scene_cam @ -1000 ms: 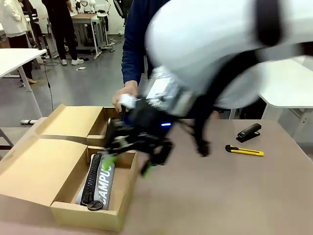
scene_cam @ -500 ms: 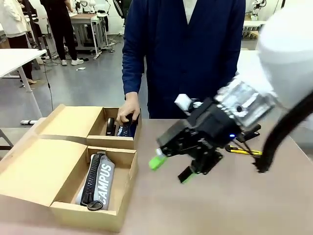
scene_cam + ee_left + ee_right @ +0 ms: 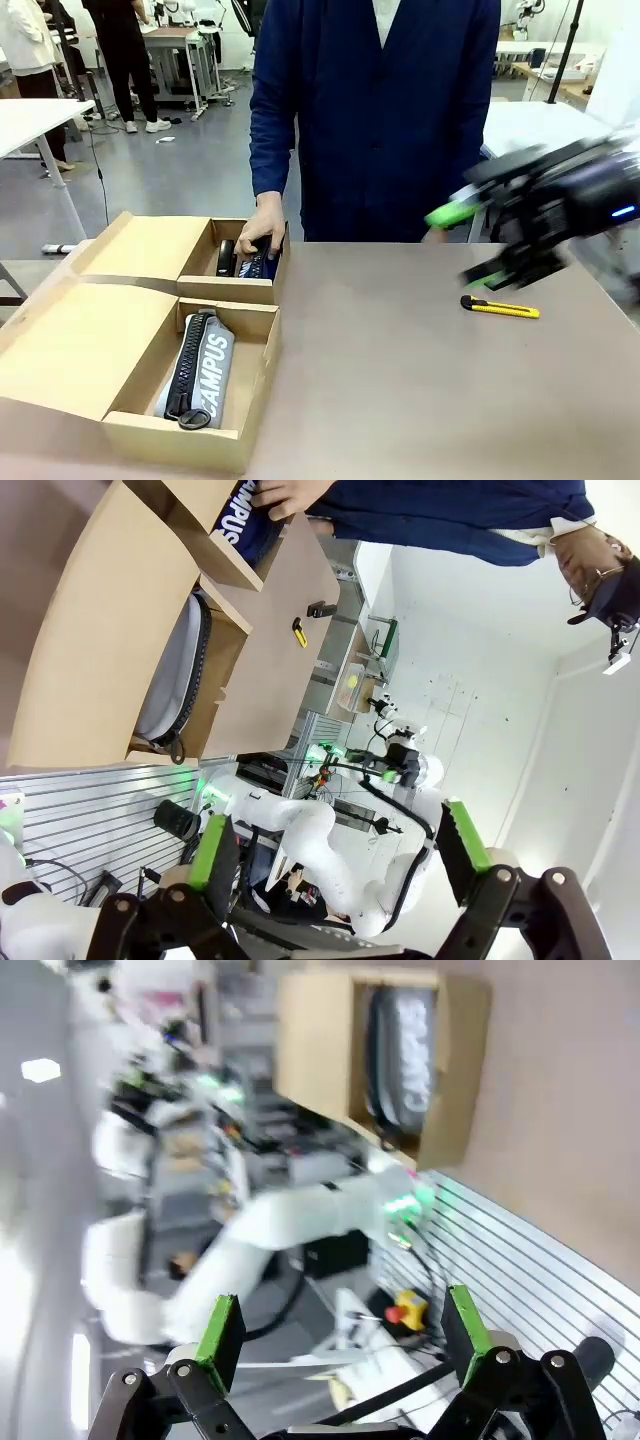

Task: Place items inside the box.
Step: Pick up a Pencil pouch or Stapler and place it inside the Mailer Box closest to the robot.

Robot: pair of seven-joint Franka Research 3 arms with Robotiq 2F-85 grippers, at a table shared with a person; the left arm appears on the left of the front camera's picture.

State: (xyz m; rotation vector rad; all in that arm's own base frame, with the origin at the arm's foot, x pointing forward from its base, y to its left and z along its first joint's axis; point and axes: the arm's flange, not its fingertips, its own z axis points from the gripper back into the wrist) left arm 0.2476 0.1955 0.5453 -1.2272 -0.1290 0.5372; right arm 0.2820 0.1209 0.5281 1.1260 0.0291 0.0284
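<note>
Front view: person's hand (image 3: 262, 232) partly hides navy pouch (image 3: 264, 267).

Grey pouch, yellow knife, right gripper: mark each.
grey pouch (image 3: 217, 362), front view, on its grey side beside the zipper.
yellow knife (image 3: 500, 308), front view, middle of its handle.
right gripper (image 3: 449, 249), front view, midway between its green fingertips.

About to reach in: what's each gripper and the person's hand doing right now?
Left gripper: open, empty.
Right gripper: open, empty.
Person's hand: on the navy pouch in the box; grip cannot be told.
</note>
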